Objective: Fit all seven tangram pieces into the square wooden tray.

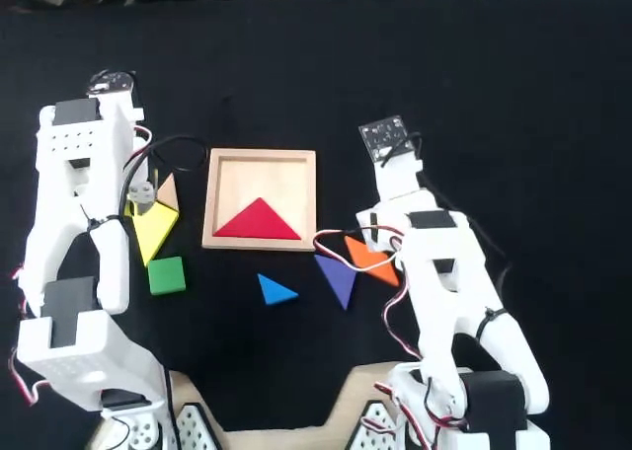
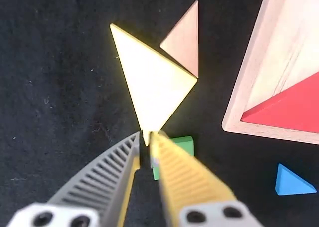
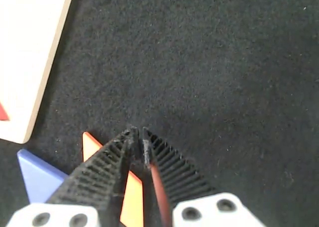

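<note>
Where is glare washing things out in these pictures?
Left wrist view: light bleaches the yellow triangle almost white. Right wrist view: the tray is washed out pale. High view: no such glare; the triangle reads plain yellow.

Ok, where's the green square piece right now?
In the high view, the green square wooden piece lies left of the square wooden tray, just nearer the arm bases than the large yellow triangle.
</note>
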